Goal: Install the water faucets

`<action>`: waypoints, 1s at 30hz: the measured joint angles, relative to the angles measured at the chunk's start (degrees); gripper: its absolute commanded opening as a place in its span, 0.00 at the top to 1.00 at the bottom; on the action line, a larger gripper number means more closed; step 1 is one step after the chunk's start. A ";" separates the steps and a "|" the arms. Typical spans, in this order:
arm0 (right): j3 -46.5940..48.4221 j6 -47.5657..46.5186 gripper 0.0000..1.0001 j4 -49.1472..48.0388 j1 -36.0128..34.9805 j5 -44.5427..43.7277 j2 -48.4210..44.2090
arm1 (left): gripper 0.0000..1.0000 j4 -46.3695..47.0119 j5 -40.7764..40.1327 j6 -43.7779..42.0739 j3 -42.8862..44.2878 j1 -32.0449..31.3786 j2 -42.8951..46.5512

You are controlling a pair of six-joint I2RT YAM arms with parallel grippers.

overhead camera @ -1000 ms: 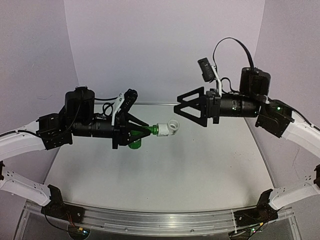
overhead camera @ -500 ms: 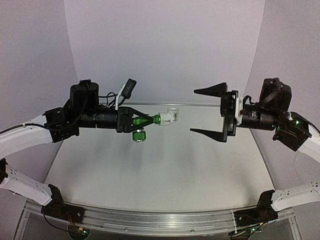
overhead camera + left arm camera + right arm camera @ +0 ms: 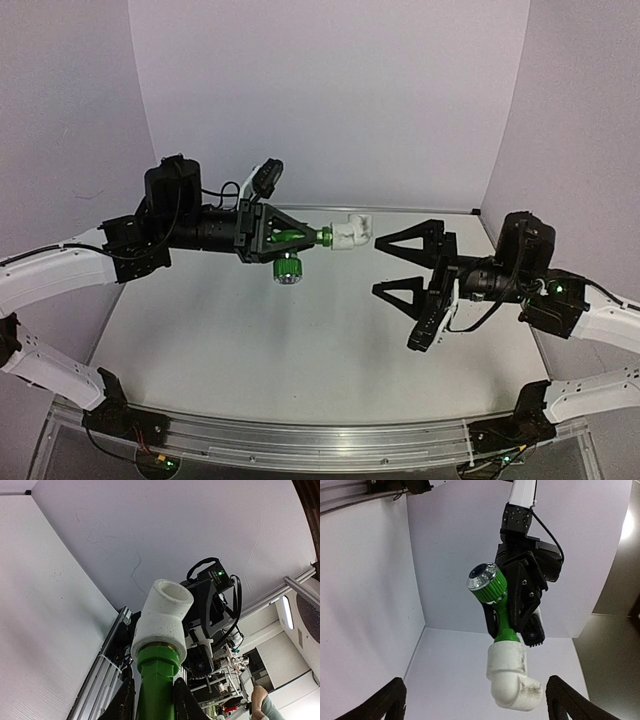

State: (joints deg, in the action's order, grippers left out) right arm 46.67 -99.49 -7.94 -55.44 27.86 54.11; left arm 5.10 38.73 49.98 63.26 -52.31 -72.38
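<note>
Two arm bases (image 3: 110, 395) sit at the bottom edge of the top view, behind a metal rail (image 3: 320, 440) that runs along the near side of the pale bench (image 3: 300, 350). Higher in the frame, right of centre, the right gripper (image 3: 377, 267) hangs above the bench with its jaws spread wide and nothing between them, tips aimed left. Left of centre and a little higher, the left gripper (image 3: 308, 237) is clamped on the stem of the green tap (image 3: 293, 238), which is carried in the air, well off the bench. The tap lies roughly level and points right, and its round ribbed knob (image 3: 287, 268) hangs below the stem. The white fitting (image 3: 348, 232), bent like an elbow, sits on the tap's free end. A small gap separates it from the upper tip of the right gripper. In the right wrist view, tap and fitting fill the centre of the frame, above and between that gripper's two spread fingers (image 3: 380, 705) at the bottom corners. Pale lilac walls (image 3: 330, 100) close the scene at the top.
</note>
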 measured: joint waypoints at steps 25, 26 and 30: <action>-0.17 -14.90 0.51 -14.14 0.00 -3.42 7.97 | 1.00 6.53 11.84 7.17 0.04 0.04 -5.89; -0.17 -14.85 0.54 -14.49 0.00 -3.53 8.14 | 1.00 6.59 12.13 7.18 0.04 0.04 -6.12; -0.17 -15.04 0.62 -15.28 0.00 -3.49 8.33 | 1.00 6.81 12.64 7.11 0.04 0.04 -6.60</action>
State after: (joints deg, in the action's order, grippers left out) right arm 46.50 -114.53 -23.22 -55.44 24.37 62.45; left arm 11.91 51.37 57.09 63.31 -52.27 -78.98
